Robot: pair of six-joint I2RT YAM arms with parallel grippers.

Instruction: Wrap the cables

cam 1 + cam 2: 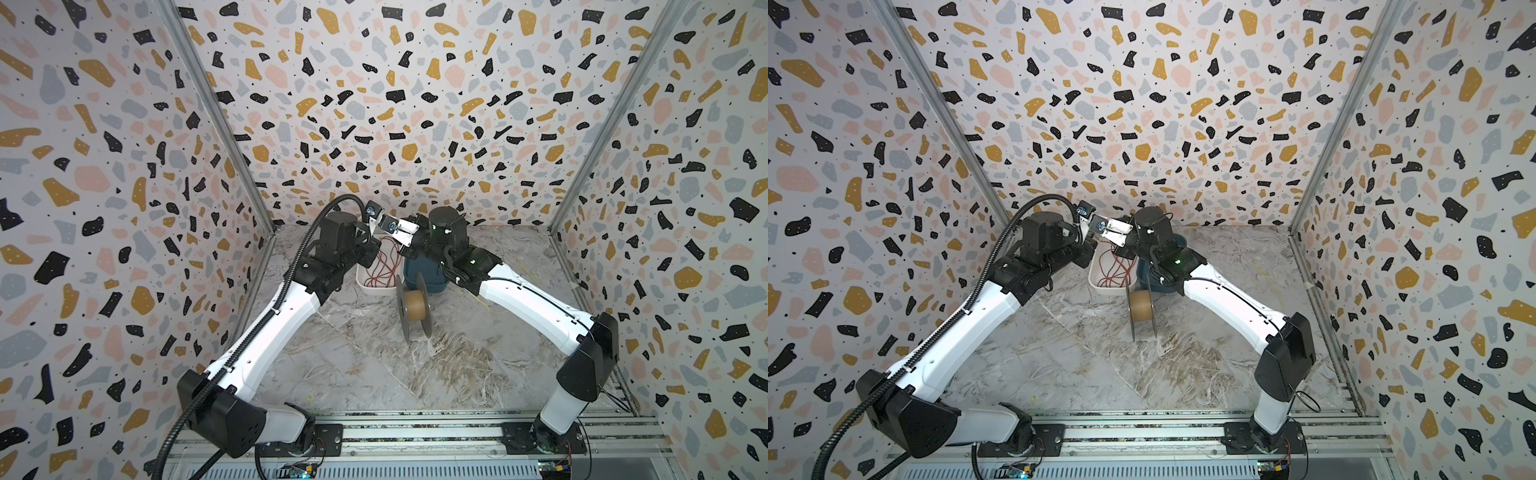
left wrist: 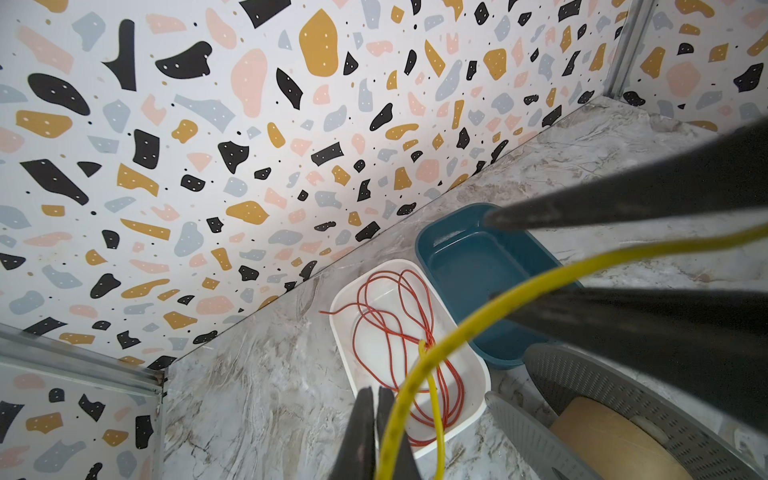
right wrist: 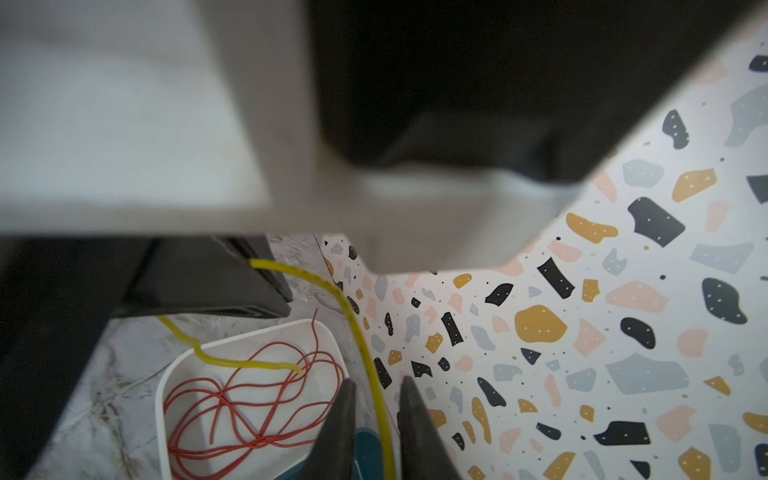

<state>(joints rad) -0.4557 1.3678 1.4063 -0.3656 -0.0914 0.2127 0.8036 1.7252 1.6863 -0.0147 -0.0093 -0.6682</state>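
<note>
The wrapping is only at its start, I judge; the reel [image 1: 412, 306] stands on the worktop [image 1: 365, 365] with its cardboard core bare; the red cable [image 2: 399, 336] lies loose in the white tray [image 1: 374, 291]; the yellow cable [image 3: 365, 353] arcs in the air above that tray, clamped near one end by the left tool [image 2: 374, 390], jaws together; the right tool [image 3: 376, 380] straddles it, jaws apart, not pinching; both cables are left to wind.

thin yellow wire [image 2: 430, 353] arcs through the air, loose end dangling over the thin red wire [image 2: 392, 332] looped loosely in a white tray [image 2: 337, 328].
</note>
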